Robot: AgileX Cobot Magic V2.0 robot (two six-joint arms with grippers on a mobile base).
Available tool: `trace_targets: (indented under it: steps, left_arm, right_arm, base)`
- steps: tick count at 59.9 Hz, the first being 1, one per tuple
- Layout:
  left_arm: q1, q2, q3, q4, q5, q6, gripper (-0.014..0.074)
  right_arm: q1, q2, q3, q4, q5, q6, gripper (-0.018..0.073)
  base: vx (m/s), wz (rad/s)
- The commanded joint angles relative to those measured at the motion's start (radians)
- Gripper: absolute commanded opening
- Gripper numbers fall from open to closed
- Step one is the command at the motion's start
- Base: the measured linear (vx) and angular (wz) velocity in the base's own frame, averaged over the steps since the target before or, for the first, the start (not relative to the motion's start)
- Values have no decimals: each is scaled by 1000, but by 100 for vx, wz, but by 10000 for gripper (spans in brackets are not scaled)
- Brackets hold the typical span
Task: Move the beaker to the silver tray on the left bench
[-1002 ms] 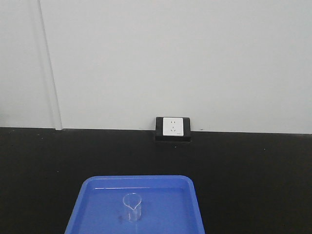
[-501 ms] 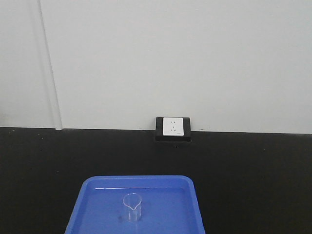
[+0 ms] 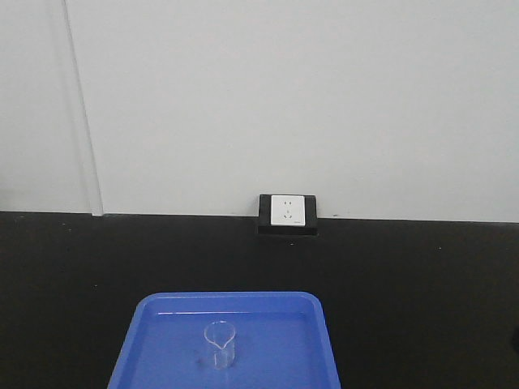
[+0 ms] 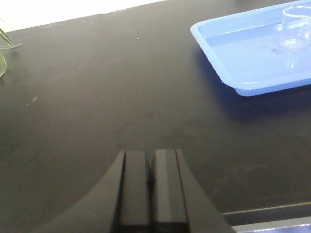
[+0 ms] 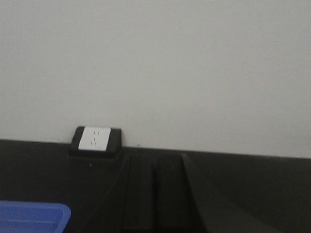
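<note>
Left wrist | left jaws clenched, empty | right jaws clenched, empty | beaker (image 4: 295, 30) upright in blue tray (image 4: 252, 63)

The left claw (image 4: 151, 162) is matte black: two flat, rectangular fingers (image 4: 135, 189) side by side, on a base (image 4: 95, 216) that flares outward in smooth curves. The right claw (image 5: 155, 170) looks alike, dimmer and blurred.

You see clear, smooth glass in the beaker (image 3: 218, 344) at the lower middle, set in a glossy blue plastic tray (image 3: 276, 348). The bench top (image 3: 422, 284) around it looks matt black with faint specks, and the wall (image 3: 284, 97) above is matt white.
</note>
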Motion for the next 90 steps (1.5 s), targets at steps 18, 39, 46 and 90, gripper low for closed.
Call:
trace_targets:
  steps: [18,39,46,90]
  left_arm:
    - [-3,-7,20,-1,-82,-2,1]
    - [-3,-7,20,-1,-82,-2,1]
    - [-3,-7,20,-1,-82,-2,1]
    - [-3,-7,20,-1,-82,-2,1]
  right_arm:
    - [-6,161,-43,-4,-169,1,46]
    - [-6,202,-43,-6,-192,1,424]
    - [-6,233,-43,-5,-254,1,602]
    - [382,606,-114,-322,-503,154,604]
  base:
    - [0,0]
    - [0,0]
    - [0,0]
    - [0,0]
